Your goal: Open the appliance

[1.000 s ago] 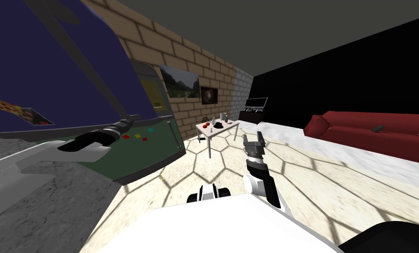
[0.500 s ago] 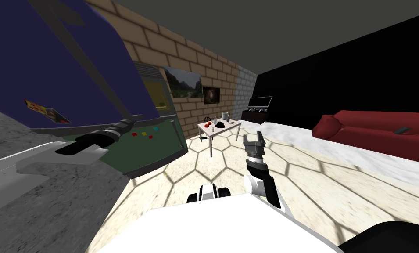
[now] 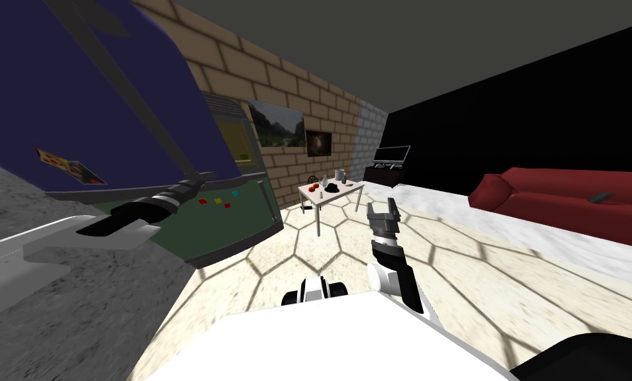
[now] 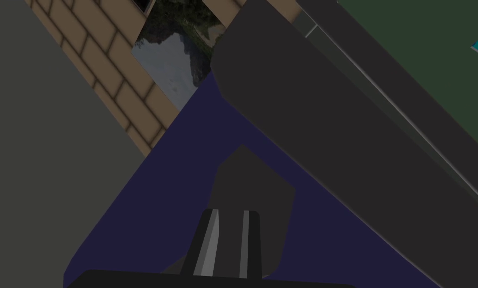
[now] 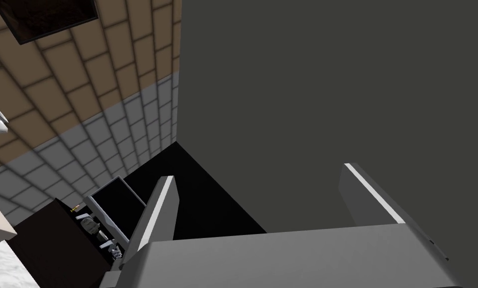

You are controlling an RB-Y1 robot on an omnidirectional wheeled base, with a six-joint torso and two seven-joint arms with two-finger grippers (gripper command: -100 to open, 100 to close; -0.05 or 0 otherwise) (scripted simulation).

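The appliance is a tall fridge with a dark blue upper door (image 3: 76, 99) and a green lower door (image 3: 241, 221) bearing small coloured magnets. A long dark grey handle (image 3: 142, 112) runs down the blue door. My left gripper (image 3: 198, 177) is at the handle's lower end. In the left wrist view its fingers (image 4: 210, 245) stand close together against the handle's dark grey foot (image 4: 253, 185) on the blue door (image 4: 182, 165). My right gripper (image 3: 382, 208) hangs open over the tiled floor, nothing between its fingers (image 5: 160, 210).
A white table (image 3: 337, 193) with small items stands by the brick wall beyond the fridge. A red sofa (image 3: 572, 198) lies to the right, and a dark TV stand (image 3: 384, 173) at the back. Hexagon-tiled floor (image 3: 347, 264) lies ahead, and a grey stone surface (image 3: 76, 311) to my left.
The fridge doors and the sticker on the blue door have slid to the right in the head view, more than the room behind. My left hand stays at the handle. The right arm is still.
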